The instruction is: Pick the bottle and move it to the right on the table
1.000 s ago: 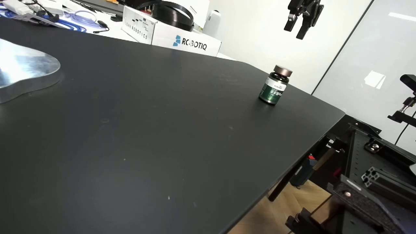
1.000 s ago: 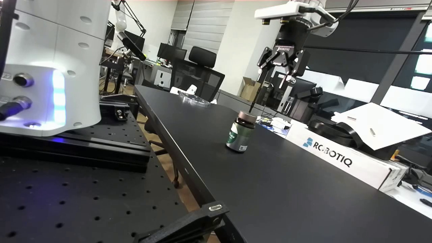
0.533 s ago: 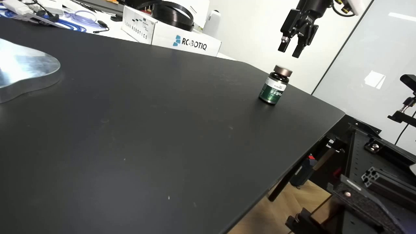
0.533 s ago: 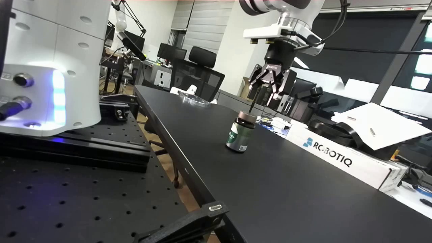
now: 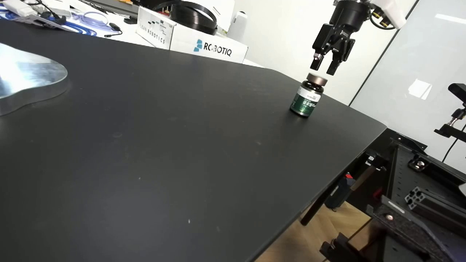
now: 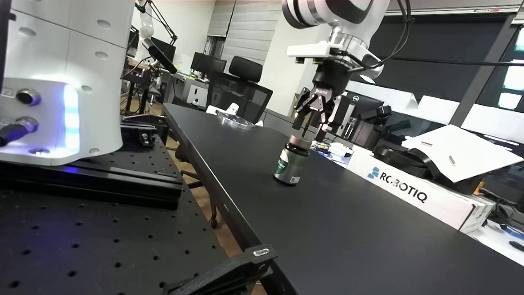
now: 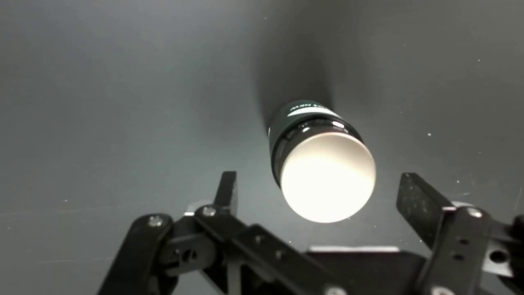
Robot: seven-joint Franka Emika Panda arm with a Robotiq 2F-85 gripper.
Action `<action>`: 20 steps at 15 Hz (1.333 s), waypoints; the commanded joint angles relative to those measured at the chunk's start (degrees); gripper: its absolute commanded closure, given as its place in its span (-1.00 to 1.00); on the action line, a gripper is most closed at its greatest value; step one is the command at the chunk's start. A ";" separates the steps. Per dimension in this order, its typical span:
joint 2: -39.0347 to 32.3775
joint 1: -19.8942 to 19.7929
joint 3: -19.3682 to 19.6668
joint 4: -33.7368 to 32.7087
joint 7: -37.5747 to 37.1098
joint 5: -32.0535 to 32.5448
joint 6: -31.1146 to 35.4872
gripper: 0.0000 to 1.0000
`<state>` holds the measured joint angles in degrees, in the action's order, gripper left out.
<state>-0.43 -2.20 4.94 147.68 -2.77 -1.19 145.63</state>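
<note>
The small green bottle (image 5: 306, 99) with a white label band and brownish cap stands upright on the black table (image 5: 164, 145). It also shows in an exterior view (image 6: 291, 164), near the table's long edge. My gripper (image 5: 323, 67) is open and empty, pointing down just above the bottle's cap; it also shows in an exterior view (image 6: 310, 130). In the wrist view the bright cap (image 7: 328, 180) lies between the spread fingers (image 7: 421, 205) of my gripper (image 7: 318, 177), with a gap on each side. The bottle's lower body is partly hidden behind its cap there.
White boxes (image 5: 209, 46) with blue lettering stand along the table's far side, also in an exterior view (image 6: 393, 190). A shiny object (image 5: 29, 74) sits on the table at the left. The robot base (image 6: 61, 61) stands beside the table. A clear item (image 6: 235, 121) lies at the far end.
My gripper has come down toward the bottle, most of the way in the first half second and more slowly since. It stays open. The bottle has not moved.
</note>
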 commanded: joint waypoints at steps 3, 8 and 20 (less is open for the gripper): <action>-1.96 -0.38 -0.53 0.67 -2.06 0.17 2.21 -1.00; -2.90 -0.39 -0.50 0.28 -1.52 -0.29 1.98 -0.06; 4.61 -5.01 2.96 -10.67 6.37 -0.95 -20.96 0.28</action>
<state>1.79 -5.40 6.40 140.41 2.20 -2.57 129.28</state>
